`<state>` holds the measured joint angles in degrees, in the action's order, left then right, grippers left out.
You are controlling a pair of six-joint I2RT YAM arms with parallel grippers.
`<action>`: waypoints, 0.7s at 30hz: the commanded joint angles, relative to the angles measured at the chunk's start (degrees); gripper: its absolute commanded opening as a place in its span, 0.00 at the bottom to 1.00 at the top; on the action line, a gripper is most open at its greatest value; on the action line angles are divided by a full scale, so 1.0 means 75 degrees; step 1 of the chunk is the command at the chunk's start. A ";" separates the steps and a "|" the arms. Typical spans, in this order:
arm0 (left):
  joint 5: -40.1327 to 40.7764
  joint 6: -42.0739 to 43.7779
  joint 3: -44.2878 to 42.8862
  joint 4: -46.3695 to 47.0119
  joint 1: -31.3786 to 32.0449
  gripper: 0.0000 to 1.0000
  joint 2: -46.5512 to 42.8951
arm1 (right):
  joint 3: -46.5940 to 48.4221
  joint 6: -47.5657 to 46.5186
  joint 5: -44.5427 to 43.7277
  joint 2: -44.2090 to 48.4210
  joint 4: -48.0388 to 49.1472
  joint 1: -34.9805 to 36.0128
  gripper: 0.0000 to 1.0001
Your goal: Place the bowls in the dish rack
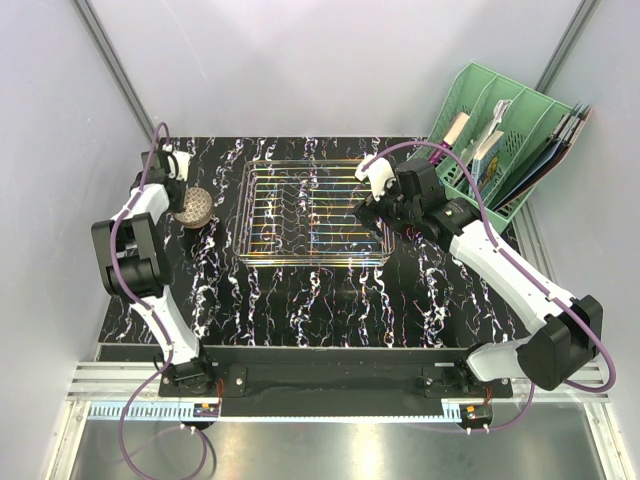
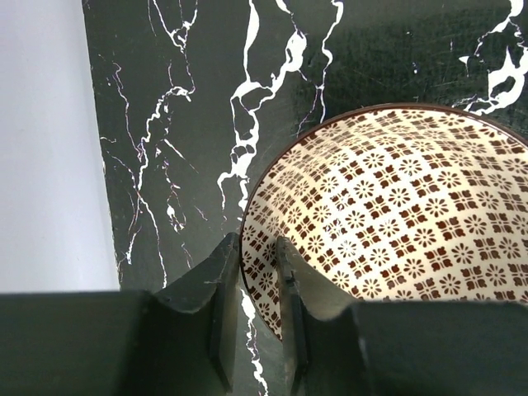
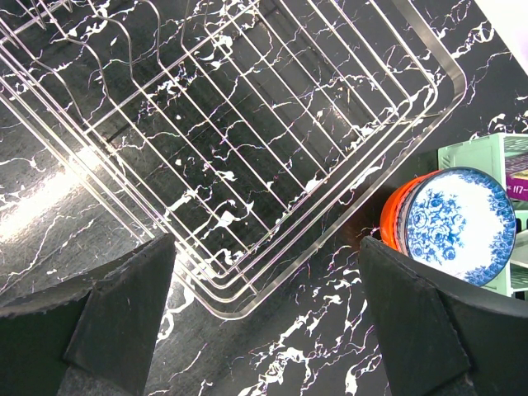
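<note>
A cream, brown-patterned bowl (image 1: 196, 208) sits on the black marble table left of the dish rack (image 1: 310, 262), a silver wire basket with nothing in it. My left gripper (image 2: 257, 239) straddles this bowl's (image 2: 396, 206) near-left rim, one finger outside and one inside, with a narrow gap; whether the pads press the rim I cannot tell. My right gripper (image 3: 266, 247) hangs open above the rack's (image 3: 355, 186) right corner, holding nothing. Beside it a blue-and-white bowl (image 3: 458, 224) rests in an orange-red bowl (image 3: 394, 221).
A green slotted file organiser (image 1: 500, 130) holding books and folders stands at the back right, close to the stacked bowls. White walls close in the left and back. The left wall (image 2: 49, 148) runs close to the patterned bowl.
</note>
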<state>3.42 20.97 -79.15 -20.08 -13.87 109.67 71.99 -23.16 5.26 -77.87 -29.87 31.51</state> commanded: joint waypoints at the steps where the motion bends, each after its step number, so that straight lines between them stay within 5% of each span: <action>1: 0.0071 0.0063 -0.0215 -0.0194 -0.0038 0.08 -0.0360 | 0.0046 0.0052 0.0073 0.0222 0.0057 0.0065 1.00; 4: 0.0130 0.0063 -0.0262 -0.0218 -0.0026 0.00 -0.0431 | 0.0070 0.0052 0.0084 0.0199 0.0057 0.0065 1.00; 21: 0.0376 -0.0007 -0.0462 -0.0464 0.0044 0.00 -0.0817 | 0.0152 0.0053 0.0108 0.0105 0.0057 0.0065 1.00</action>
<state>4.45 20.97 -80.55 -23.14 -13.85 107.13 71.99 -23.14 5.54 -77.87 -29.87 31.51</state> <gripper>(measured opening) 0.164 0.994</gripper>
